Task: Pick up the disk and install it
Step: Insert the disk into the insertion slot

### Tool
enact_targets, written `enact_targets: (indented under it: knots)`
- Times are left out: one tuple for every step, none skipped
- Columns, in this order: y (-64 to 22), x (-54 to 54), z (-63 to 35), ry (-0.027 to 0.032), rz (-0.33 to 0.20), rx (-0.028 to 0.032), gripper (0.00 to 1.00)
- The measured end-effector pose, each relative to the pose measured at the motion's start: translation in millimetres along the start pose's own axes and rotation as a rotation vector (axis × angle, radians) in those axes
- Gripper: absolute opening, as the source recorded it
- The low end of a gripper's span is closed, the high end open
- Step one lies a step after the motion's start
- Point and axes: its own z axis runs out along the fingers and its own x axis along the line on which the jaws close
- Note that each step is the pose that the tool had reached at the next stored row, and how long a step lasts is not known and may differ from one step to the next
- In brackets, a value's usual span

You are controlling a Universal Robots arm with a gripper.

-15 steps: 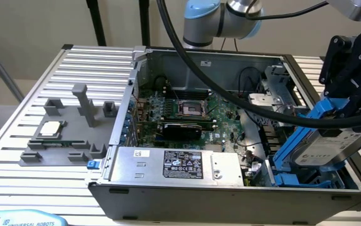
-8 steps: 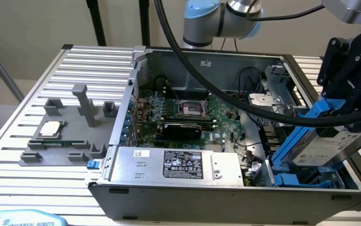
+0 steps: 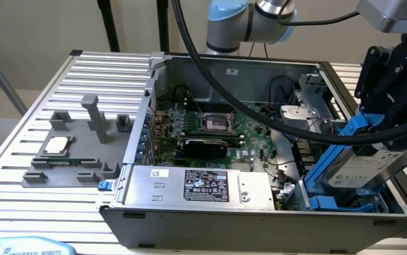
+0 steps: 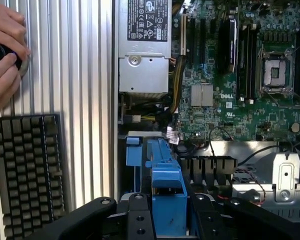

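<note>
The disk [image 3: 362, 171], a silver-grey drive with a white label in a bright blue bracket, hangs tilted over the blue drive bay [image 3: 328, 202] at the exterior view's right end of the open computer case [image 3: 260, 215]. My gripper [image 3: 374, 142] is shut on the disk's upper end. In the wrist view the blue bracket of the disk [image 4: 166, 182] runs out from between my black fingers [image 4: 140, 216], with my gripper [image 4: 169, 220] closed around it above the bay's blue rails.
A silver power supply [image 3: 203, 186] with a black label fills the case's near corner, beside the green motherboard [image 3: 210, 133]. A grey fixture [image 3: 69, 170] holding a small square chip sits on the slatted table. A person's hand [image 4: 5, 55] and a keyboard [image 4: 30, 165] lie beside the case.
</note>
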Motion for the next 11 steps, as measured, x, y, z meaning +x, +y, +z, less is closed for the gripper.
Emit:
enact_targets:
  knots:
    - [0.0,-0.1,0.7,0.0000,0.001,-0.0001,0.33]
    - [0.0,-0.2,1.4,0.0000,0.001,-0.0002,0.33]
    - [0.0,-0.2,2.2,0.0000,0.002,-0.0003,0.33]
    - [0.0,-0.3,2.9,0.0000,0.002,-0.0003,0.33]
    - [0.0,-0.3,3.7,0.0001,0.002,-0.0004,0.33]
    - [0.0,-0.3,4.6,0.0001,0.002,-0.0004,0.33]
    - [0.0,-0.3,5.4,0.0002,0.002,-0.0005,0.33]
    - [0.0,-0.2,6.3,0.0001,0.002,-0.0005,0.33]
    - [0.0,-0.1,7.4,0.0000,0.003,-0.0007,0.33]
    - [0.0,-0.1,8.4,0.0001,0.003,-0.0008,0.33]
    - [0.0,0.0,9.5,0.0002,0.003,-0.0009,0.33]
